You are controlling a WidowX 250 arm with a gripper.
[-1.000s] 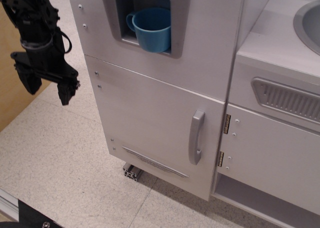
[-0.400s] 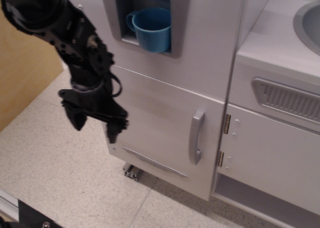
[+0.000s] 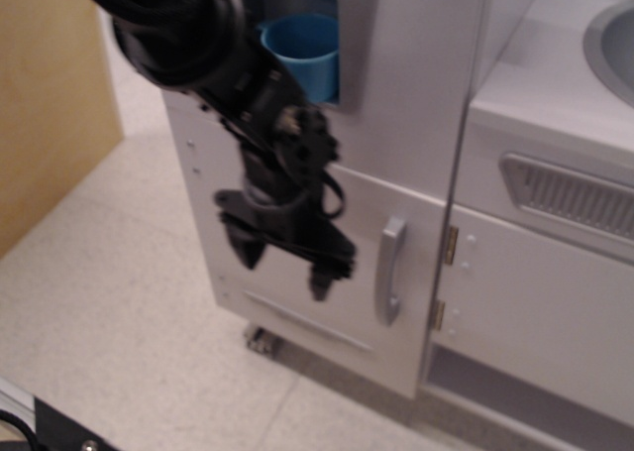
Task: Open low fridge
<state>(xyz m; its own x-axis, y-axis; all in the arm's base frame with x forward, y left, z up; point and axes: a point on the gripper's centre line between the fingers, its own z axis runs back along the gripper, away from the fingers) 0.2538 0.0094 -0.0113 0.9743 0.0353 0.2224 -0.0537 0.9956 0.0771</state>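
The low fridge door is a pale grey panel, shut, with a curved grey vertical handle near its right edge and a slim slanted vent strip low down. My black gripper hangs open in front of the door panel, fingers pointing down, just left of the handle and not touching it. One fingertip is close to the handle. The arm covers the door's upper left part.
Above the door is a grey panel with a dispenser niche holding a blue cup. To the right stands a white cabinet door with a wide grille above it. A wooden board stands at the left. The floor is speckled beige.
The arm has swung right and down across the fridge front, from the far left to just left of the handle. The gripper stays open. The door has not moved.
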